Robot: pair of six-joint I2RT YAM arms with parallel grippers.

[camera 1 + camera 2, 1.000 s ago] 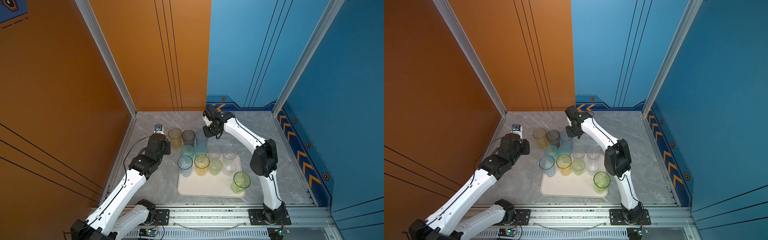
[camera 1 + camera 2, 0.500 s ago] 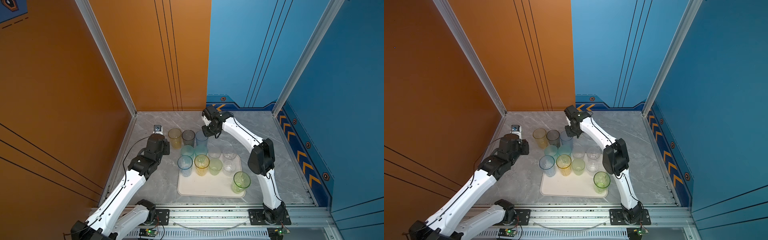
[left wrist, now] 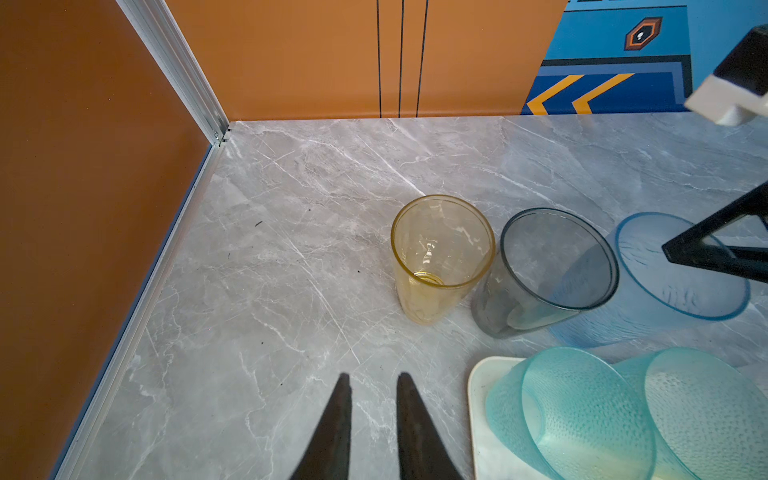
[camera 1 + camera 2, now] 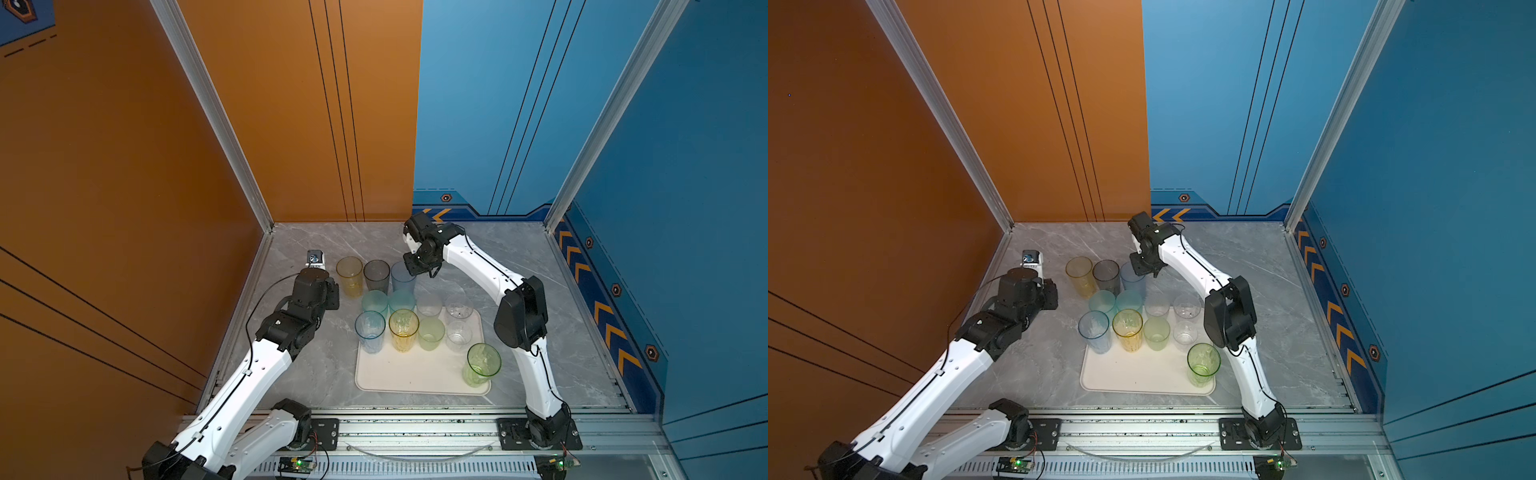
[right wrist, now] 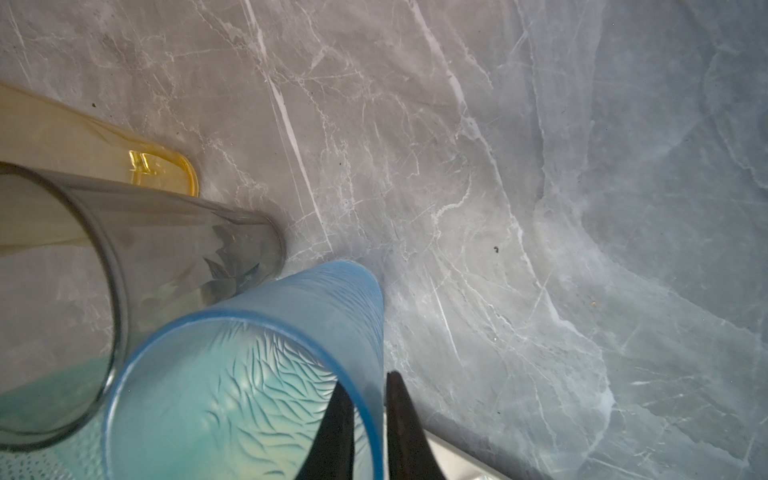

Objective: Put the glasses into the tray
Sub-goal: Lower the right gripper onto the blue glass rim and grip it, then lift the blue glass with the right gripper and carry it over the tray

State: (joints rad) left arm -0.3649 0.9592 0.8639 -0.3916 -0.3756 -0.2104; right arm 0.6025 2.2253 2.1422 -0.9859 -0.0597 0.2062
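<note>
The cream tray holds several glasses, among them a tall green one at its front right corner. Behind the tray, on the marble, three tall glasses stand in a row: yellow, smoke-grey and blue. My right gripper is closing on the blue glass's rim, with one finger inside and one outside. My left gripper is open and holds nothing, high over the marble left of the tray and short of the yellow glass.
Two frosted teal glasses crowd the tray's far left corner. The orange wall and its aluminium rail run close along the left arm's side. The blue back wall stands just behind the right wrist.
The right gripper's fingers have been closing on the blue glass's rim, with the wrist shifting slightly. The left arm and the other glasses have not moved.
</note>
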